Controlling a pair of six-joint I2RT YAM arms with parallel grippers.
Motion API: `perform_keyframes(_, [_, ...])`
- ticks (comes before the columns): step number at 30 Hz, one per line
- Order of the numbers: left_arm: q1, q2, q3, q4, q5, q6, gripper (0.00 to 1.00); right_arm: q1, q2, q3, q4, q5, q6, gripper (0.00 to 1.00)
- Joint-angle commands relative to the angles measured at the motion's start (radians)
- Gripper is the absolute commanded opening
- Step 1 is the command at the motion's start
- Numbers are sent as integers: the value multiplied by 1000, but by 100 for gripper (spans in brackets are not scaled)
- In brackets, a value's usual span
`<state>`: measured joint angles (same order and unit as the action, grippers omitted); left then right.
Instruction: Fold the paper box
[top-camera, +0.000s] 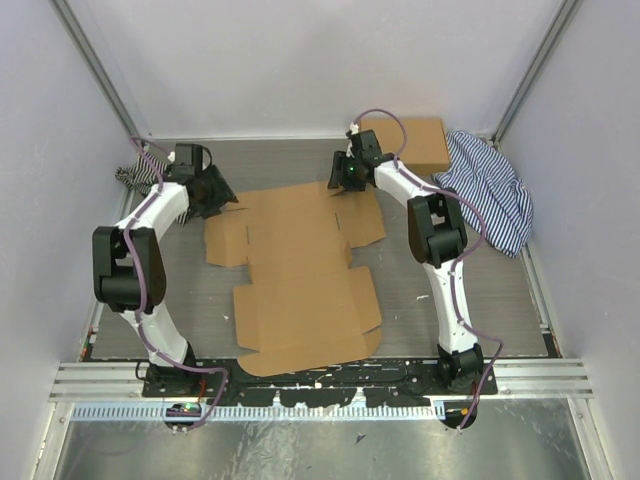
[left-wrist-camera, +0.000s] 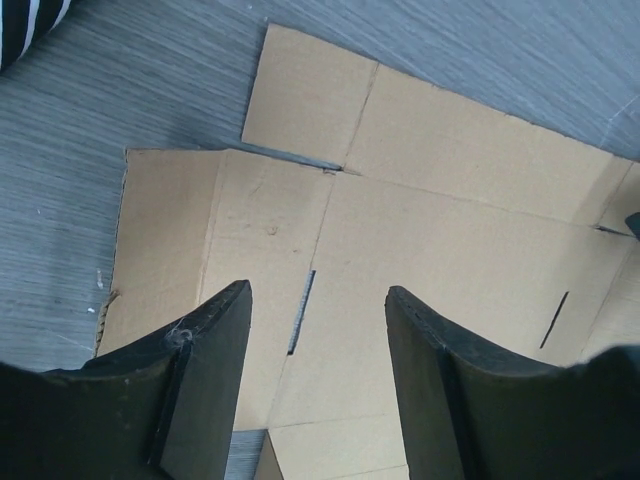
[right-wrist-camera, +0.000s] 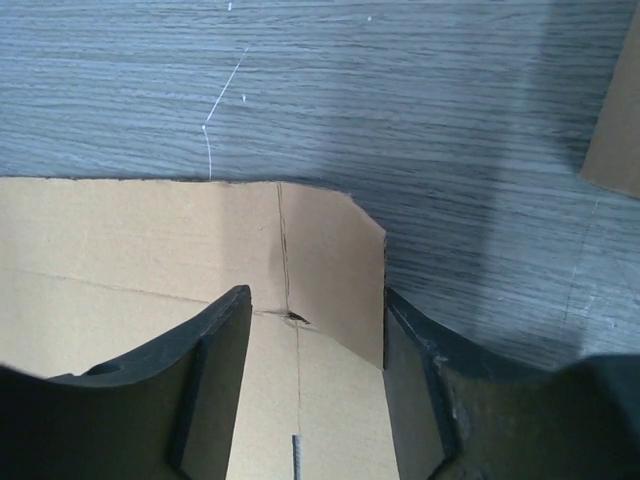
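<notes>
The flat brown die-cut cardboard sheet (top-camera: 300, 285) lies unfolded left of the closed brown cardboard box (top-camera: 418, 143), with left gripper (top-camera: 222, 203) and right gripper (top-camera: 343, 186) both spread apart above its far flaps, where a lopsided pinch could drag it askew.

Top view high above whole table (top-camera: 405, 285), wrist views close, angled down onto paper box (left-wrist-camera: 450, 250)

parted hand (left-wrist-camera: 318, 300), flat paper box (left-wrist-camera: 440, 250) beneath
</notes>
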<state>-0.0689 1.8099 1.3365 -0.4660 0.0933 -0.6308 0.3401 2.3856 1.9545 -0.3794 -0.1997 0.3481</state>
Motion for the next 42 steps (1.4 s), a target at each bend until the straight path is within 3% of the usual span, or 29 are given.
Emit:
perform_keyframes(1, [4, -60, -14, 47, 7, -12, 63, 2, 8, 57, 48, 41, 25, 54])
perform_keyframes(8, [3, -91, -14, 36, 3, -5, 62, 1, -8, 62, 56, 99, 29, 12])
perform_keyframes(12, [4, -126, -13, 20, 3, 2, 62, 2, -84, 1, 109, 103, 13, 3])
perform_keyframes(23, [4, -281, -18, -54, 14, 50, 63, 41, -400, -193, 191, 118, -82, 1])
perform_keyframes(35, [4, -558, -179, 45, 52, 86, 66, 151, -947, -804, 602, 135, -285, 3])
perform_keyframes(42, [4, -771, -267, 39, 103, 104, 68, 161, -1127, -940, 554, 145, -231, 3])
